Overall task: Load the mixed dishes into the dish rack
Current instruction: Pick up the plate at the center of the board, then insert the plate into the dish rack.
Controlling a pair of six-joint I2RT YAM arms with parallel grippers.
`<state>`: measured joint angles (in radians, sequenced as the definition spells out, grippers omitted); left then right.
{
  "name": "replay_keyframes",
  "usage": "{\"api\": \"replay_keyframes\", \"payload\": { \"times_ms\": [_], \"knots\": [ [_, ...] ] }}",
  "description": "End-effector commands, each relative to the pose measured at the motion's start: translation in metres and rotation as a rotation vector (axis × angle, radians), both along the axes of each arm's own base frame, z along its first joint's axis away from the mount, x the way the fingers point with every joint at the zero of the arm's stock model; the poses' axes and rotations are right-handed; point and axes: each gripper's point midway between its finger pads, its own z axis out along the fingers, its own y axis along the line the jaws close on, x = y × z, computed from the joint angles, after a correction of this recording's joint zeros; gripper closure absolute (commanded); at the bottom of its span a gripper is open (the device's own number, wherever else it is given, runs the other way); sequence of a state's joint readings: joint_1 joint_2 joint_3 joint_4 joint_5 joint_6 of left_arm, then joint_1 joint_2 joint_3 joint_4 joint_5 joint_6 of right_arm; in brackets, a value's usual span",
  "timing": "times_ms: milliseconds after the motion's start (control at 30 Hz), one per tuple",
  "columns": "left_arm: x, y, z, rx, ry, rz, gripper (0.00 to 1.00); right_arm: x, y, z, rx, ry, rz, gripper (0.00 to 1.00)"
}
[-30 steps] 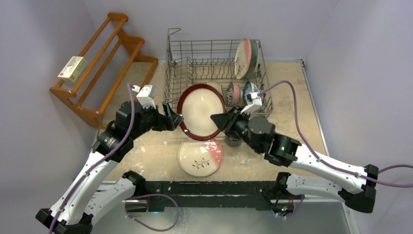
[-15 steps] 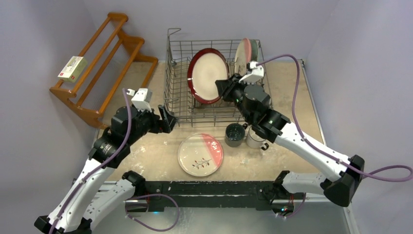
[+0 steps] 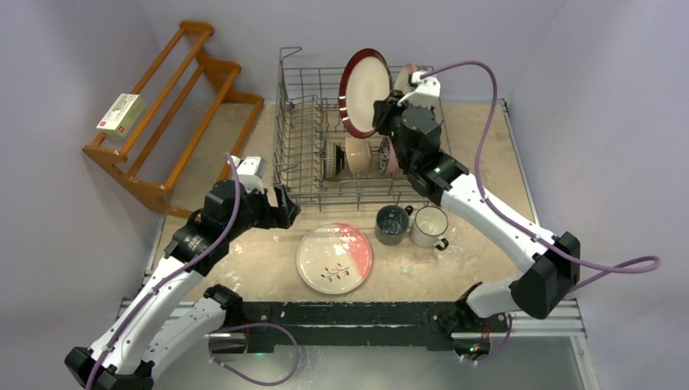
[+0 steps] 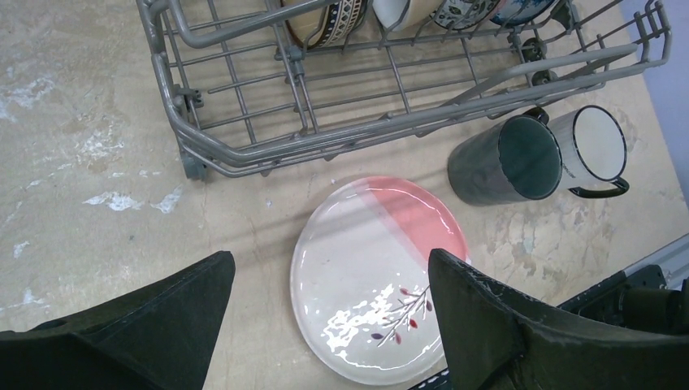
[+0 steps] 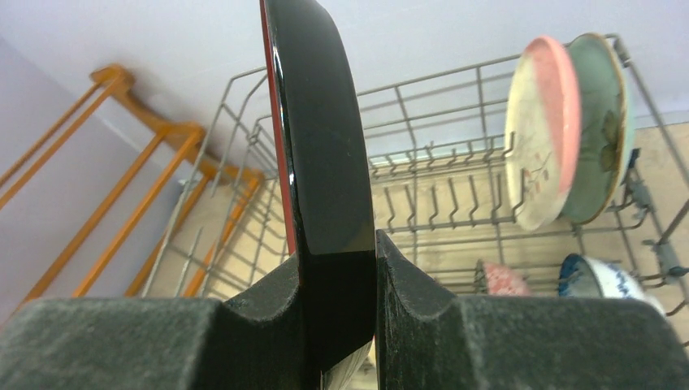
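Pale lilac walls closed in a mottled beige table (image 3: 252, 122). The grey wire dish rack (image 3: 286, 122) stood ahead of both my grippers, and a brown slatted shelf (image 3: 171, 106) leaned at the wall well off to the left of my left gripper (image 4: 329, 268).

My right gripper (image 5: 337, 276) was raised over the rack, clamped on the lower edge of the dark plate (image 5: 321, 146) — red-rimmed, cream-faced — holding it upright on edge. To the right of that grip, a pink-and-white plate (image 5: 540, 130) and a mint green plate (image 5: 601, 122) stood together against the rack's far corner.

My left gripper hung over the table just short of the rack's near wall, fingers wide apart around nothing — below it and off to the right a branch-motif plate (image 4: 378, 280) lay flat. To its right stood a dark teal mug (image 4: 504, 162) and a white mug (image 4: 597, 146), side by side. Small bowls (image 3: 357, 156) sat on edge in the rack below my right gripper. A little box (image 3: 120, 114) rested on the shelf.
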<state>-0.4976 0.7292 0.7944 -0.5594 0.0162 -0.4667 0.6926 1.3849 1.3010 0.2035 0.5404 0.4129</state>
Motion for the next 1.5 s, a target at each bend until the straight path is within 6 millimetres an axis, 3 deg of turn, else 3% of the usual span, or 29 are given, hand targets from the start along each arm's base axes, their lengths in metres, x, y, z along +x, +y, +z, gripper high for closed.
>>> {"api": "replay_keyframes", "payload": {
  "times_ms": [0,300,567,1000,1467],
  "knots": [
    [0.008,0.0,0.007,0.0,-0.05,0.006,0.13,0.007,-0.031,0.113,0.174,-0.286,-0.089,1.0],
    [0.005,0.001,0.011,-0.011,-0.07,0.007,0.13,0.057,-0.063,0.095,0.034,-0.283,-0.228,1.0],
    [0.003,0.003,0.016,-0.017,-0.086,0.005,0.14,0.093,-0.075,0.074,-0.082,-0.25,-0.314,1.0],
    [0.003,0.003,0.019,-0.022,-0.103,0.003,0.14,0.131,-0.081,0.066,-0.225,-0.236,-0.402,1.0],
    [0.003,0.003,0.019,-0.021,-0.104,0.002,0.14,0.173,-0.075,0.034,-0.35,-0.2,-0.423,1.0]
  ]
}}
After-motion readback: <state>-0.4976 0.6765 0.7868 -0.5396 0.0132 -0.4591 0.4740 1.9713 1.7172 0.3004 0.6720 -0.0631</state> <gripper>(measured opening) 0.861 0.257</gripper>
